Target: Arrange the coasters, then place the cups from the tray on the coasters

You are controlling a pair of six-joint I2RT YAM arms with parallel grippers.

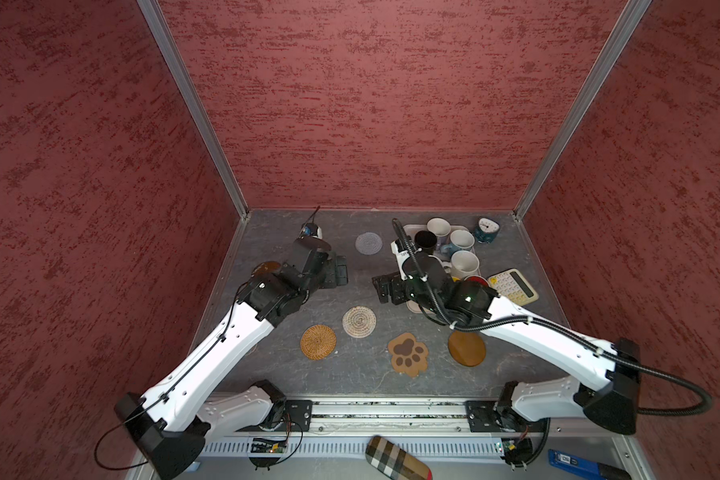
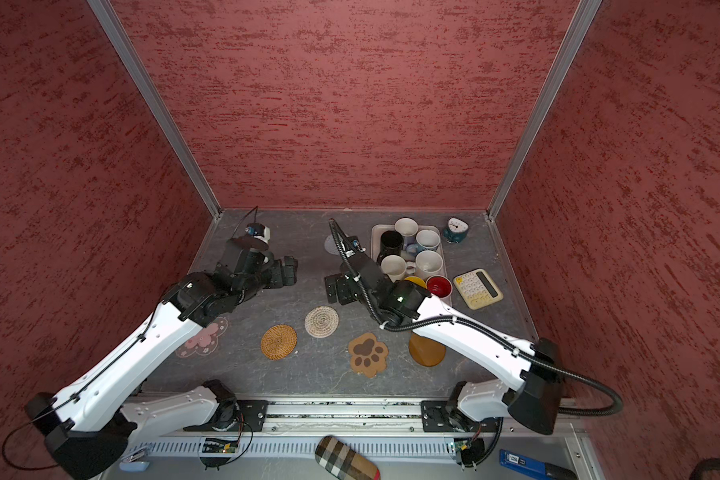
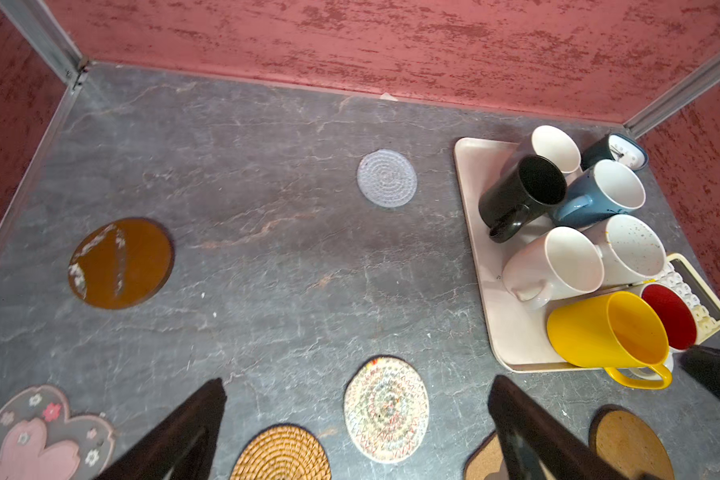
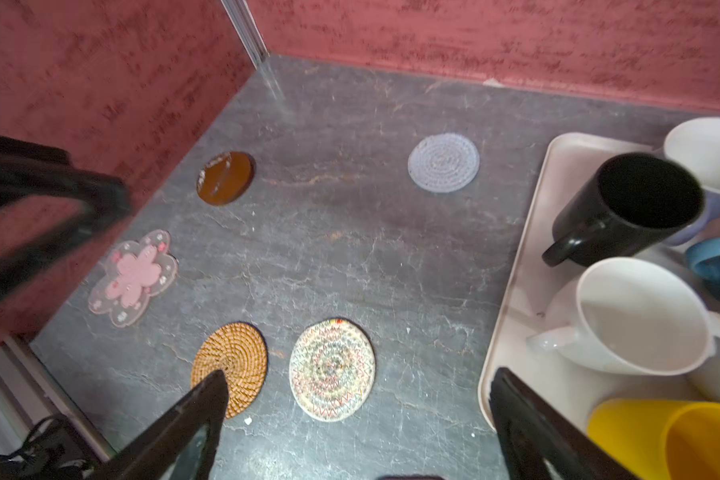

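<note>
Both our grippers hang wide open and empty. The left gripper (image 3: 358, 380) and right gripper (image 4: 359, 374) face each other over the middle of the dark grey stone-look table (image 3: 266, 249), the right one just beside the cream-beige rectangular plastic tray (image 3: 474, 174).

All seven mugs (image 3: 557, 266) are crowded on that tray: black ceramic mug (image 3: 520, 195) toward the back, yellow mug (image 3: 599, 328) at the near end with its handle over the rim.

Coasters lie flat on the table:
- grey woven round (image 3: 387, 178) at the back
- brown wooden disc (image 3: 121, 264) and pink flower mat (image 3: 38, 436) on the left
- tan rattan round (image 3: 281, 453), beige woven round (image 3: 385, 409), brown paw-shaped mat (image 1: 408, 353) and second wooden disc (image 1: 466, 348) along the front
</note>
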